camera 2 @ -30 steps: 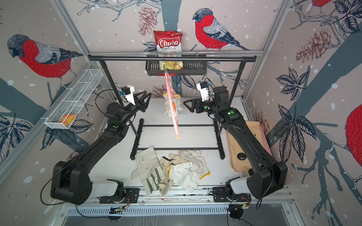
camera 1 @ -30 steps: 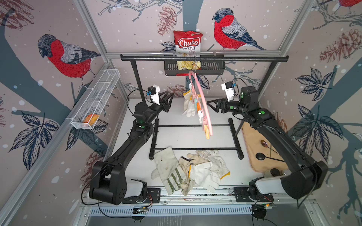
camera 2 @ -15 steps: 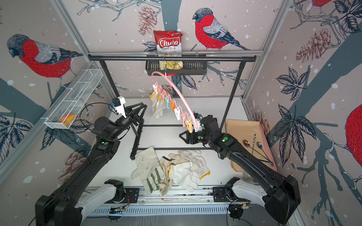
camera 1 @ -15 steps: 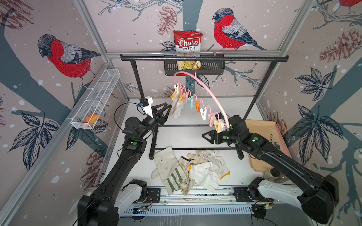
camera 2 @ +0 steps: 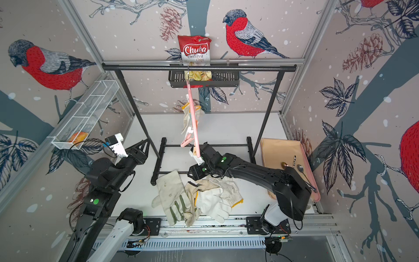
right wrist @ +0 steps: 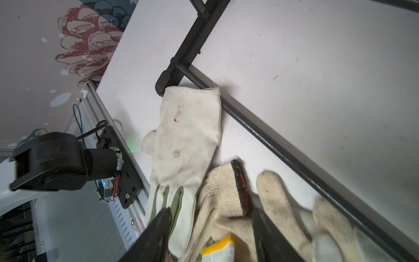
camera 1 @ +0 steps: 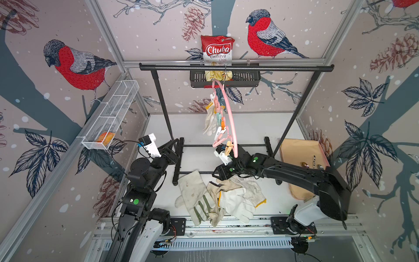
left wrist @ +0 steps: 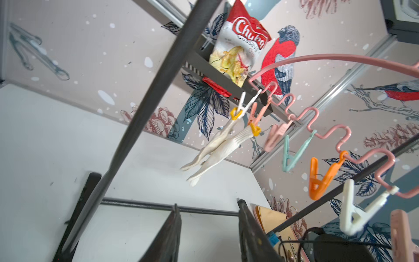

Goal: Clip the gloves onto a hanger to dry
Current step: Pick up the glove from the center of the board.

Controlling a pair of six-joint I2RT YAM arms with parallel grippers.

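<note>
Two knit gloves [left wrist: 217,147] with yellow cuffs are hanging from the hanger [left wrist: 340,55], each pinched at the cuff by its own pin. The hanger is hanging by its metal hook from the top bar of the black garment rack [camera 1: 235,67] and is showing nearly edge-on in both top views. Six more clothespins are dangling free along its wavy rail: two pink, one teal, one orange [left wrist: 316,188], one white and one pale yellow.

Several more gloves [camera 1: 229,199] are lying in a heap on the worktop [camera 1: 249,127], at the near side of the rack's base. Among them you are seeing a stained canvas glove [right wrist: 190,136] with grey-green strips between its fingers, a knit one with a dark cuff [right wrist: 240,186], and knit ones with yellow-edged cuffs.

Your right fingers [right wrist: 156,238] are standing apart, low over this heap and straddling the dark-cuffed knit glove. They are not touching the fabric. Your left fingers [left wrist: 167,242] are standing apart as well, gripping nothing. They are pointing about level from beside the rack's left upright.

Legible writing is appearing in one place only: "Chuba Cassava Chips" on a red-and-white bag [camera 1: 217,51]. The bag is standing in a black basket [camera 1: 244,78] behind the rack's bar. The small print at the bag's top is too small to read. The left wrist view is showing the same "Chuba" mark.
</note>
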